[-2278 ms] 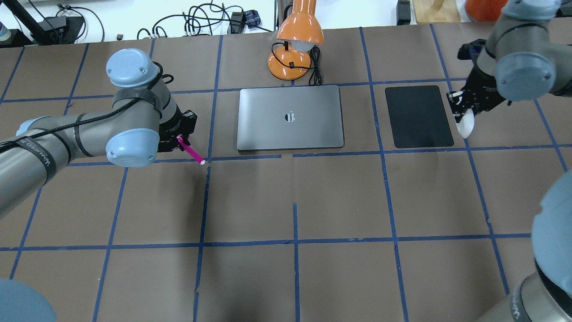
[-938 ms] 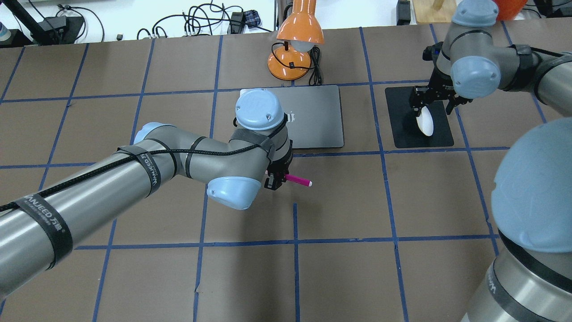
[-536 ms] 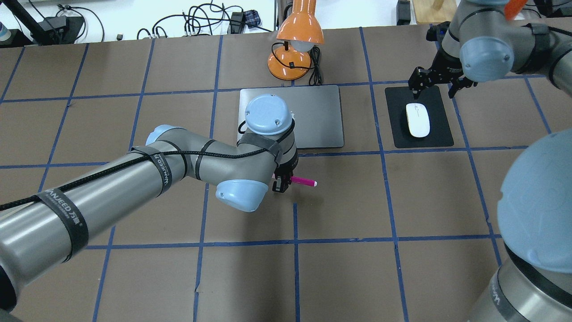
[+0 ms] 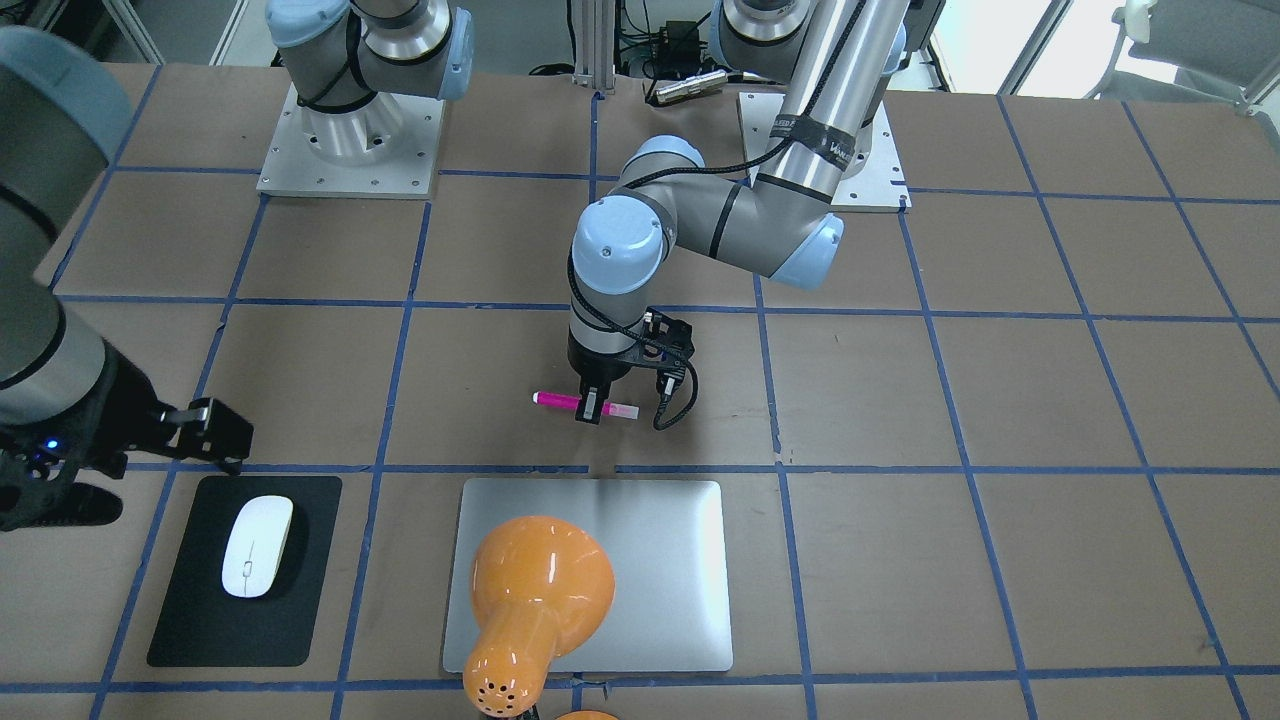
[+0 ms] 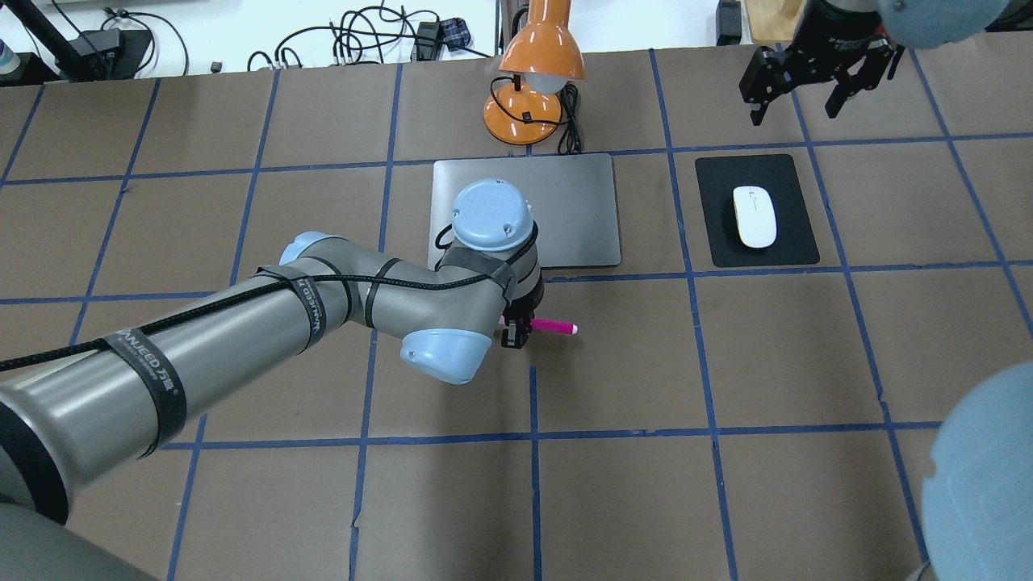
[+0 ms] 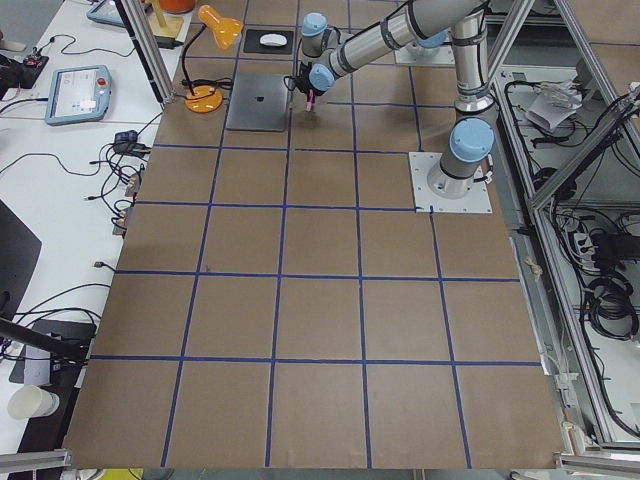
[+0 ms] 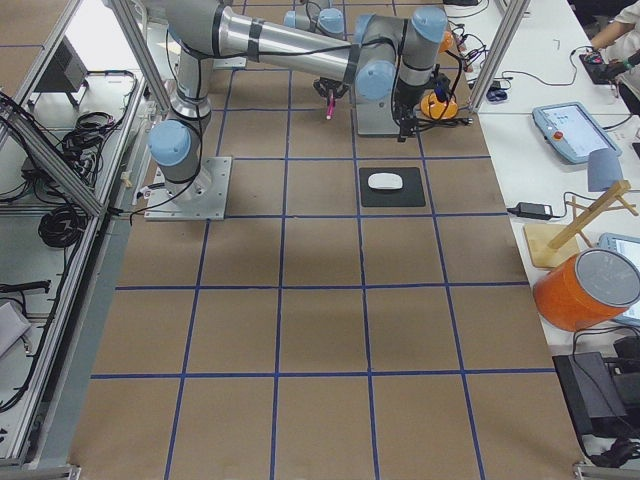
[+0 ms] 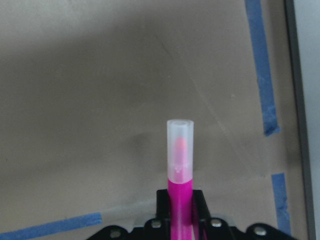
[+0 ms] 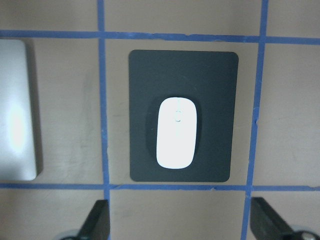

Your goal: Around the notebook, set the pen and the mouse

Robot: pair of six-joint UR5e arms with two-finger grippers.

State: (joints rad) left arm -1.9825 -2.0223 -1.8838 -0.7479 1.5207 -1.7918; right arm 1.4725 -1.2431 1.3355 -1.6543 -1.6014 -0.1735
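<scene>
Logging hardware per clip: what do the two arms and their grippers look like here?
Both arms are silver-grey tubes with pale blue joint caps. The left arm carries black straps with white lettering and a black cable along it. The left gripper and right gripper are black, two-fingered.

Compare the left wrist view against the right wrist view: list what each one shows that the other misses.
Left wrist only: the pen, pale cap forward, clamped in the left gripper. Right wrist only: the mouse lying on the black mat, with the right gripper's fingers spread at the bottom edge. Both: brown table with blue tape lines, and a strip of the notebook.
</scene>
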